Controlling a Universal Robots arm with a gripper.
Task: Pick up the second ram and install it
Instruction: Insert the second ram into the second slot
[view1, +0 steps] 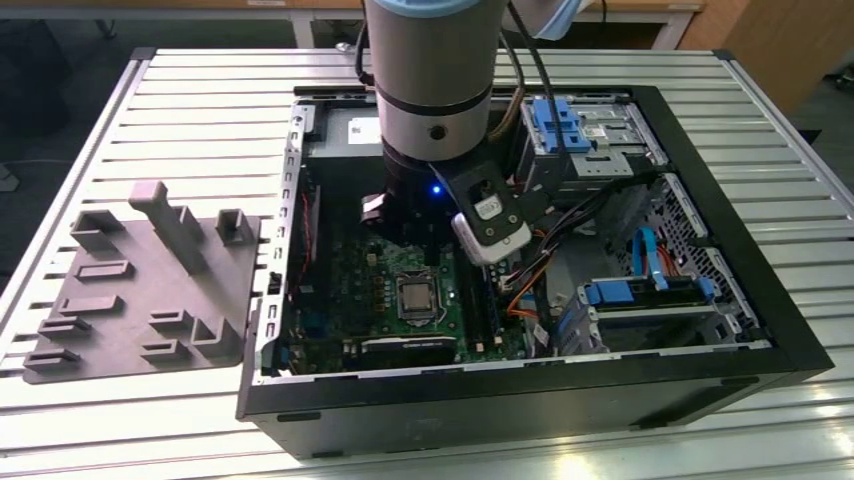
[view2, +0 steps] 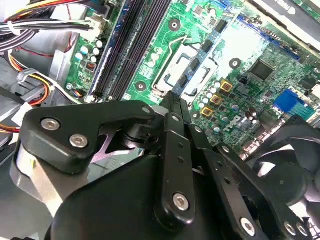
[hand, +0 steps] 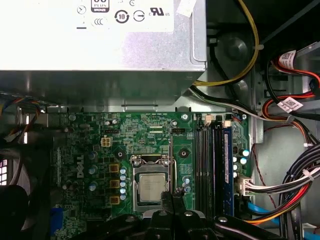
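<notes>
My gripper (hand: 167, 197) hangs inside the open computer case (view1: 747, 300), just above the green motherboard (hand: 150, 130) and beside the processor socket (hand: 150, 187). In the second wrist view its black fingers (view2: 175, 102) are pressed together with a thin memory stick between them. A narrow stick with a bluish edge (hand: 226, 165) stands seated in the memory slot farthest from the socket. I cannot tell whether it is the second ram. The neighbouring long black slots (hand: 202, 165) look dark. In the exterior view the arm (view1: 430, 100) covers the far part of the board.
A grey holder tray (view1: 140, 290) with upright blocks lies on the slatted table at the exterior view's left. Cable bundles (hand: 295, 185) crowd the space beside the slots. The silver power supply (hand: 100, 45) borders the board, and blue drive brackets (view1: 567, 125) sit at the case's far side.
</notes>
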